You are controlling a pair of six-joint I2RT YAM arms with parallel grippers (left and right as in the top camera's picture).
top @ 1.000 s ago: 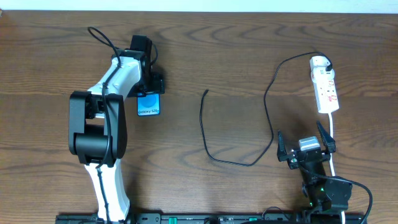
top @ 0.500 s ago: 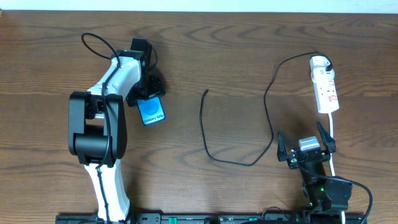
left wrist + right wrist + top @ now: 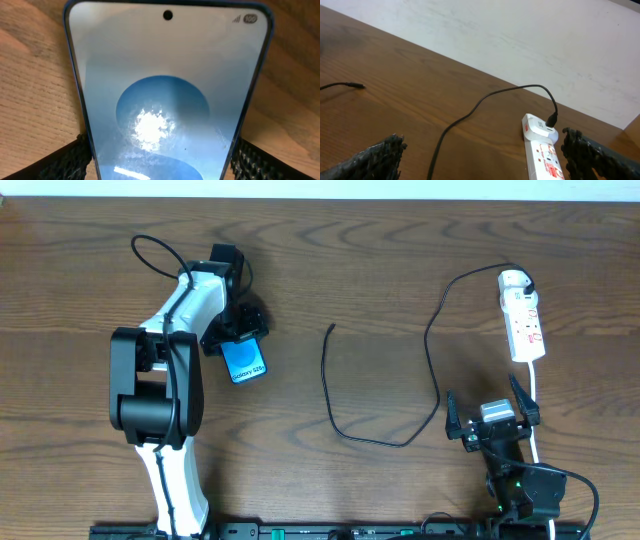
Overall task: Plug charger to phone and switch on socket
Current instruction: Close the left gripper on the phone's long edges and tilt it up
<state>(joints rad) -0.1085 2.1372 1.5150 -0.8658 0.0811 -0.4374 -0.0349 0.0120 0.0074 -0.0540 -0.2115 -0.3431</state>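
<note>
The phone (image 3: 246,360), its screen bright blue, lies flat and slightly askew on the table at the left. My left gripper (image 3: 238,336) straddles its far end. In the left wrist view the phone (image 3: 165,100) fills the space between the fingers (image 3: 75,157); a sliver of wood shows beside the left one, so the gripper (image 3: 162,162) is open. The charger (image 3: 323,370) curls across the middle, its tip (image 3: 332,328) free, its plug (image 3: 524,281) in the socket (image 3: 526,325). My right gripper (image 3: 483,392) stands open just in front of the socket (image 3: 545,157), holding nothing.
The socket's white cord (image 3: 535,415) runs toward the front beside my right arm. The charger cable (image 3: 470,112) loops between my right gripper (image 3: 487,157) and the tip (image 3: 357,86). A white wall borders the table's far edge.
The left wrist turned, and the phone swung askew, its near end going right. The left jaws have widened a little round it. The right arm has stayed still.
</note>
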